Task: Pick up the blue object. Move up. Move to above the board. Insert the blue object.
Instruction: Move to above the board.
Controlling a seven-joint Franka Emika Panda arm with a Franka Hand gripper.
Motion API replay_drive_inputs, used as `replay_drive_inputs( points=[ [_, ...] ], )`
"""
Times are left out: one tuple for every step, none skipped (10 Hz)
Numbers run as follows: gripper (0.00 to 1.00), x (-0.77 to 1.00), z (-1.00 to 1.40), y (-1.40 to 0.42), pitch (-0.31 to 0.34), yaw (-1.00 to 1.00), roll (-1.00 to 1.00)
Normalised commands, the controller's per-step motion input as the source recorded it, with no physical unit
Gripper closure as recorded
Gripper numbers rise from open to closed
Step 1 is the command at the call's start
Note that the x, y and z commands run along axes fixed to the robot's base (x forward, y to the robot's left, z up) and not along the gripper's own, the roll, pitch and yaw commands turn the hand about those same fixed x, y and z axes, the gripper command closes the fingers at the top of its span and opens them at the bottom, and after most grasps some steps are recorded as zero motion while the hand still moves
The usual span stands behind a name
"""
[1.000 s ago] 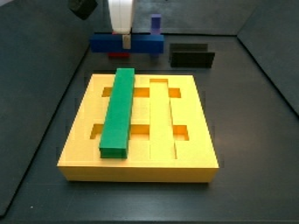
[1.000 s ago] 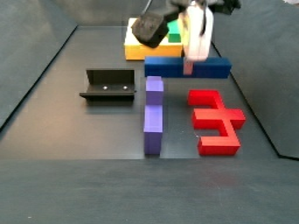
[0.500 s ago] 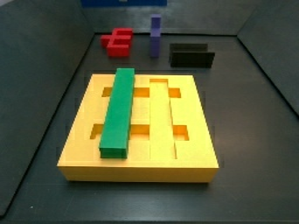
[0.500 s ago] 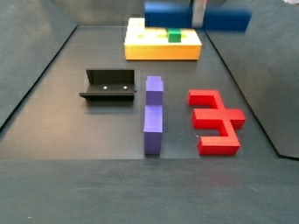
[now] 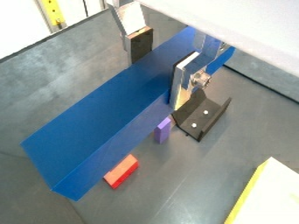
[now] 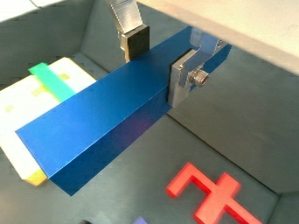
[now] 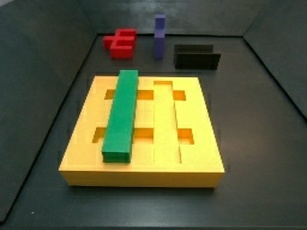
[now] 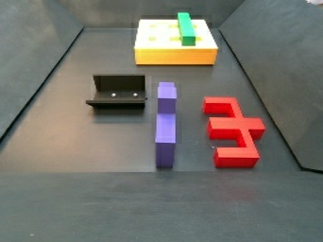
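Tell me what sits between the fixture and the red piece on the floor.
The purple piece lies lengthwise between the fixture and the red piece, in a side view. The gripper, holding the blue object, appears only in the wrist views.

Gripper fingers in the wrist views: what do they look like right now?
The gripper has two flat silver plate fingers with dark pads at the tips. A small round silver bolt sits on the side of one plate. No cables or markings show. Neither side view shows the gripper or the arm.
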Motion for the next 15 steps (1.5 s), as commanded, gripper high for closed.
replay_drive_inputs(
  points=[
    [1.0, 0.33, 0.22, -1.4, 0.026, 1.0, 0.01],
    [1.0, 0.35, 0.23, -1.4, 0.038, 1.0, 0.01],
    [1.0, 0.37, 0.23, -1.4, 0.043, 1.0, 0.01],
    [1.0, 0.39, 0.23, -1.4, 0.055, 1.0, 0.01],
    [1.0, 0.4, 0.24, -1.4, 0.061, 1.0, 0.02],
    [1.0, 0.44, 0.25, -1.4, 0.071, 1.0, 0.02],
    [1.0, 0.26, 0.14, -0.74, 0.084, 1.0, 0.02],
    [1.0, 0.17, 0.08, -0.36, 0.091, 1.0, 0.02],
    [1.0, 0.1, 0.06, -0.2, 0.09, 1.0, 0.02],
    [1.0, 0.06, 0.04, -0.13, 0.092, 1.0, 0.02],
    [1.0, 0.06, 0.03, -0.1, 0.101, 1.0, 0.03],
    [1.0, 0.07, 0.03, -0.06, 0.111, 1.0, 0.03],
    [1.0, 0.07, 0.02, -0.06, 0.123, 1.0, 0.03],
    [1.0, 0.07, 0.03, -0.04, 0.141, 1.0, 0.04],
    [1.0, 0.07, 0.03, -0.04, 0.159, 1.0, 0.04]
  ],
)
